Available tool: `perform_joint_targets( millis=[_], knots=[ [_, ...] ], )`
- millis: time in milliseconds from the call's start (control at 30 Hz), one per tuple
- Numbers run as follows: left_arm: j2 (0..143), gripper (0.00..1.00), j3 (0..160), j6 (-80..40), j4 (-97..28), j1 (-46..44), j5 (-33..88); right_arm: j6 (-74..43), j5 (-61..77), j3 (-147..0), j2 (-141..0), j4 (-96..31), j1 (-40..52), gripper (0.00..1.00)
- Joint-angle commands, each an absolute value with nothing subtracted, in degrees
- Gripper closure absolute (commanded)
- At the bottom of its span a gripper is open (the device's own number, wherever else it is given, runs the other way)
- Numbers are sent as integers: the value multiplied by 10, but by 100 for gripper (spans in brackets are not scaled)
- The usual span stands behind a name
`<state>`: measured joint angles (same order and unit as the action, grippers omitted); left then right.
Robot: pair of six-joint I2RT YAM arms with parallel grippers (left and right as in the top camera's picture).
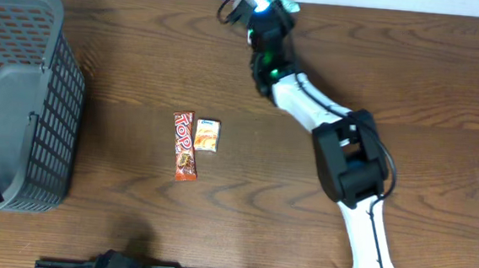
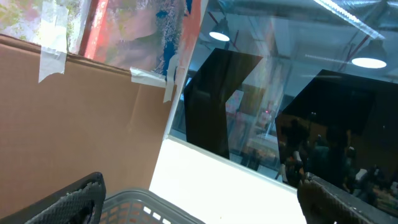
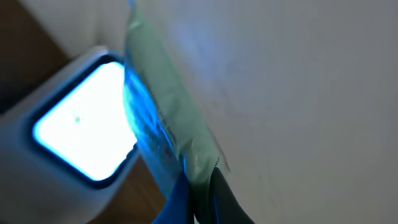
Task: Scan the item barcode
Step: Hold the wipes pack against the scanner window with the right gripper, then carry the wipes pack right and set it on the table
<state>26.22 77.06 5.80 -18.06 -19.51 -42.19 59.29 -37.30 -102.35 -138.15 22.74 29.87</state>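
Pinching green packet (image 3: 163, 115), right end effector (image 3: 200, 194) stands closed.

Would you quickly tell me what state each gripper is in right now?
Left gripper: open, holding nothing.
Right gripper: shut on a thin pale-green plastic packet.

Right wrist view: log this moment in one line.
phase: scanning | right gripper: shut on green packet, at lit scanner window | left gripper: open, by basket | on table: red snack bar, small yellow packet
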Motion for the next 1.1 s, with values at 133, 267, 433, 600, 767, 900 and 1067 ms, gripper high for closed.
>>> perform_joint_targets(
  millis=[133, 267, 433, 600, 767, 900, 1067],
  knots=[
    [258, 2, 768, 53, -180, -194, -427, 790, -451, -1040, -1418, 248, 321, 99],
    [258, 2, 768, 53, -180, -194, -427, 852, -471, -1040, -1418, 248, 324, 99],
    [258, 2, 768, 53, -180, -194, -427, 876, -491, -1040, -1418, 211, 324, 99],
    [258, 2, 768, 53, -180, -194, -427, 867, -507, -1040, -1415, 160, 330, 99],
    [258, 2, 768, 53, -180, -194, -427, 807, -516, -1040, -1374, 96, 336, 99],
    [258, 2, 768, 53, -180, -194, -427, 729, -517, -1040, -1307, -12, 335, 99],
    [258, 2, 768, 53, -180, -194, -427, 567, -557, -1040, -1221, -182, 329, 99]
  ],
)
